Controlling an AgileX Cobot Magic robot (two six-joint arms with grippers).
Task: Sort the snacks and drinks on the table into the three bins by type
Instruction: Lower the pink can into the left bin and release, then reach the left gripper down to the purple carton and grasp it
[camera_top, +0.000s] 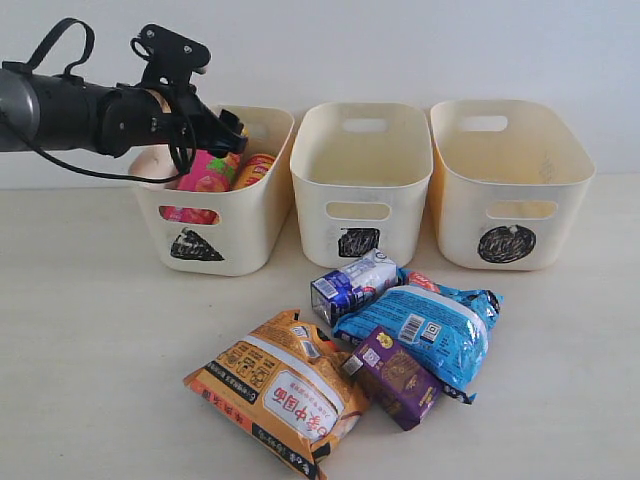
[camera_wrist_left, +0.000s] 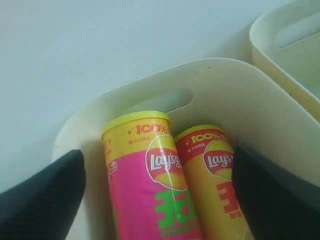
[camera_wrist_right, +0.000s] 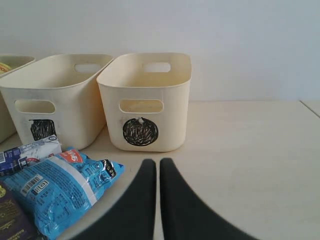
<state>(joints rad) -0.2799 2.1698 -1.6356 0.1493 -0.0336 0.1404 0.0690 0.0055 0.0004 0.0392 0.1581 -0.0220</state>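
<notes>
Left fingers (camera_wrist_left: 40, 200) spread, flanking pink tube (camera_wrist_left: 150, 200), yellow tube (camera_wrist_left: 220, 185) in triangle bin (camera_wrist_left: 225, 85) at 10 o'clock; right fingers (camera_wrist_right: 140, 200) pressed together.

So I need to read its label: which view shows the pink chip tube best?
The left wrist view: the pink chip tube is close up, logo readable, beside the yellow tube. The exterior view shows only patches inside the triangle bin; the right wrist view misses it.
</notes>
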